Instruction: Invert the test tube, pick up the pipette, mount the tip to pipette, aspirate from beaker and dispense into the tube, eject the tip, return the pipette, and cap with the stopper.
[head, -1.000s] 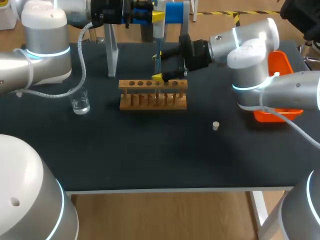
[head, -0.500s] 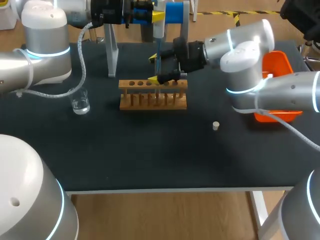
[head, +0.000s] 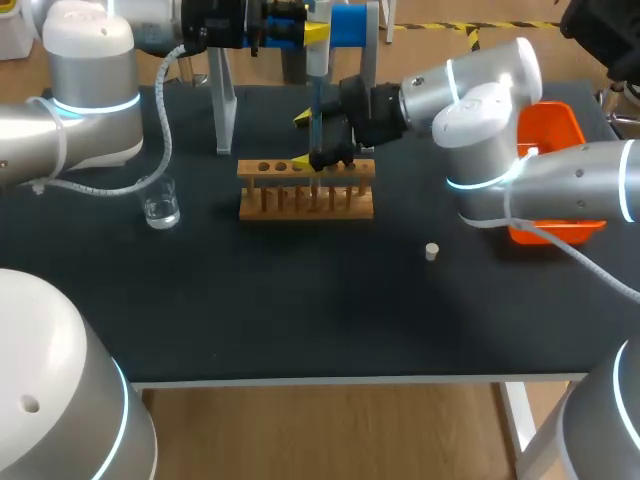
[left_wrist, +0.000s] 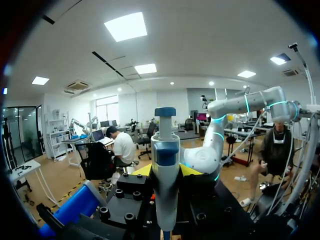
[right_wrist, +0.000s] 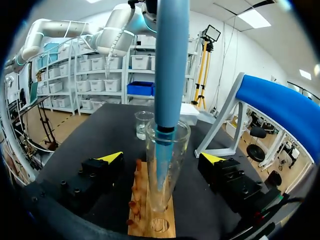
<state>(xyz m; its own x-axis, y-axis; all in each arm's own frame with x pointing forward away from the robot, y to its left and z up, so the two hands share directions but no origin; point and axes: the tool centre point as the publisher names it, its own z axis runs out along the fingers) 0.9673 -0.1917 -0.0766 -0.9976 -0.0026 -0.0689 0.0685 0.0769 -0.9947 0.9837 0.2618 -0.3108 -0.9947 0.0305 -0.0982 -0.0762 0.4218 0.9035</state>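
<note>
A glass test tube (right_wrist: 165, 165) stands upright in the wooden rack (head: 305, 190). My left gripper (left_wrist: 166, 172) is shut on the blue and grey pipette (left_wrist: 165, 160) and holds it upright over the rack. The pipette's shaft (right_wrist: 170, 60) points down, and its thin tip sits inside the tube's mouth. My right gripper (right_wrist: 162, 162) is open, one finger on each side of the tube, neither touching the glass. In the head view the right gripper (head: 303, 140) is at the rack's back edge. The beaker (head: 161, 205) of clear liquid stands left of the rack. The small white stopper (head: 431, 251) lies to the rack's right.
The pipette stand (head: 222, 100) with its blue top (head: 350, 25) rises behind the rack. An orange bin (head: 560, 130) sits at the table's right edge, partly behind my right arm. The table's front half is bare dark mat.
My right gripper has swung left toward the rack and now flanks the test tube. The left arm and the pipette have stayed still.
</note>
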